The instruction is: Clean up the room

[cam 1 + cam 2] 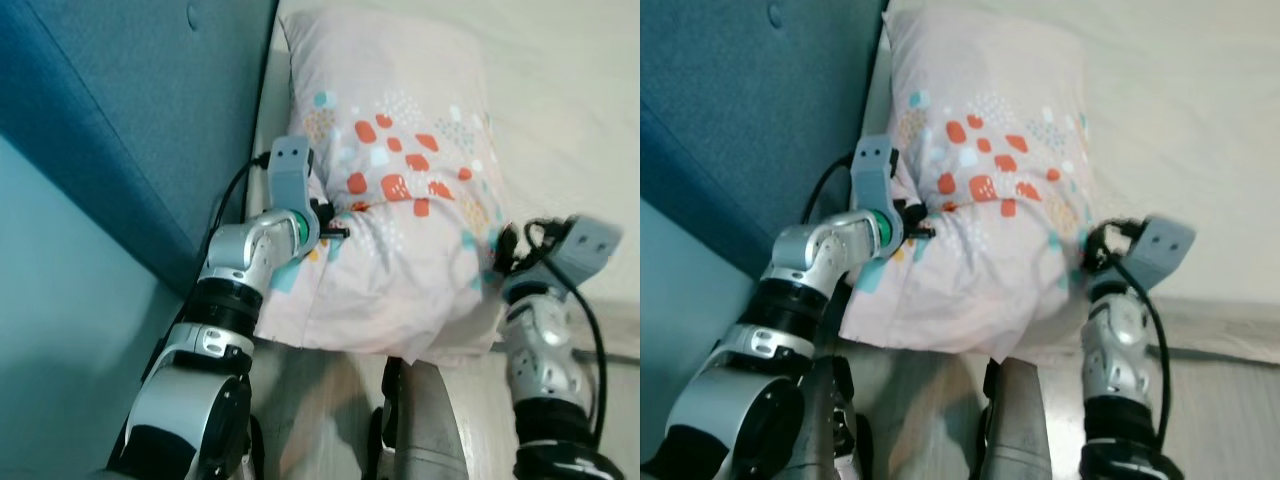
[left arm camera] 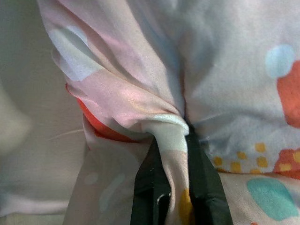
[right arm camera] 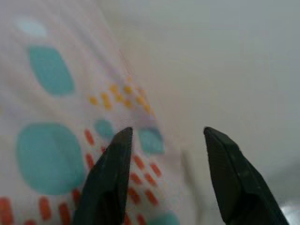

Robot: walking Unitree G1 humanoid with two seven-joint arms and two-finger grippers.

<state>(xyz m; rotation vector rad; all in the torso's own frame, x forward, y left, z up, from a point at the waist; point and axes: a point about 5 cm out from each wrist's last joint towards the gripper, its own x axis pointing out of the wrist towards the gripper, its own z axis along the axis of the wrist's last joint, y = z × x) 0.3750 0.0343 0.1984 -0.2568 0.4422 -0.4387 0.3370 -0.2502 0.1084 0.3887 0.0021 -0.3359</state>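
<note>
A pale pink pillow [image 1: 400,170] with orange, teal and yellow spots lies on the white bed, its top end near the blue headboard. My left gripper [image 1: 340,232] pinches a fold of the pillow's left side; in the left wrist view the black fingers [image 2: 152,187] are shut on bunched pillow [image 2: 140,93] fabric. At the pillow's right edge my right gripper [image 1: 497,258] stands open, and in the right wrist view its two fingertips [image 3: 117,154] are spread apart just above the pillow [image 3: 51,140] cover.
A blue padded headboard [image 1: 130,110] runs along the left. White bed sheet [image 1: 570,120] stretches to the right of the pillow. My own grey body [image 1: 420,430] shows at the bottom centre.
</note>
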